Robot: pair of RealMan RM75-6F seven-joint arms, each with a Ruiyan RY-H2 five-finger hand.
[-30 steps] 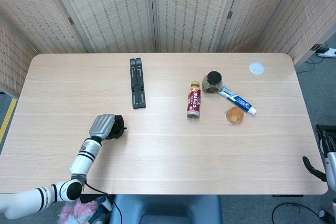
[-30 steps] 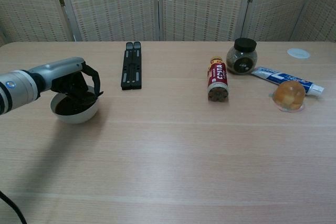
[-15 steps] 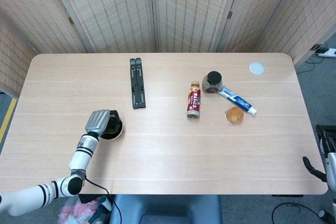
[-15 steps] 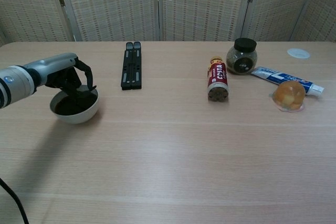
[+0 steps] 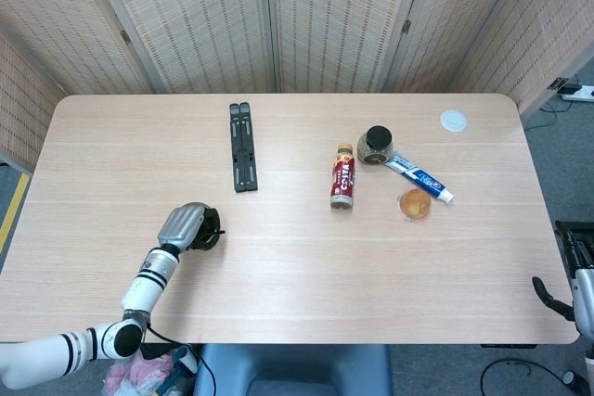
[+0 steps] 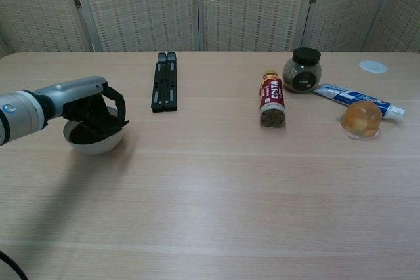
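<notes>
Bowl (image 6: 93,138), white outside and dark inside, sits near the counter's (image 5: 297,275) left front, the left robot hand (image 6: 92,106) draped over its rim with fingers hooked inside, moving within it. Beyond lies a black folded stand (image 5: 244,146); well right are a bottle (image 5: 343,182), jar (image 5: 376,145), toothpaste (image 5: 419,179) and jelly cup (image 5: 415,203). The right robot hand (image 5: 548,296) shows at the right edge, its dark fingers open.

Wooden table (image 5: 278,266), bowl (image 6: 93,141), black stand (image 5: 243,146), bottle (image 5: 343,182), jar (image 5: 376,146), toothpaste (image 5: 419,178), jelly cup (image 5: 414,204), white lid (image 5: 452,120)
</notes>
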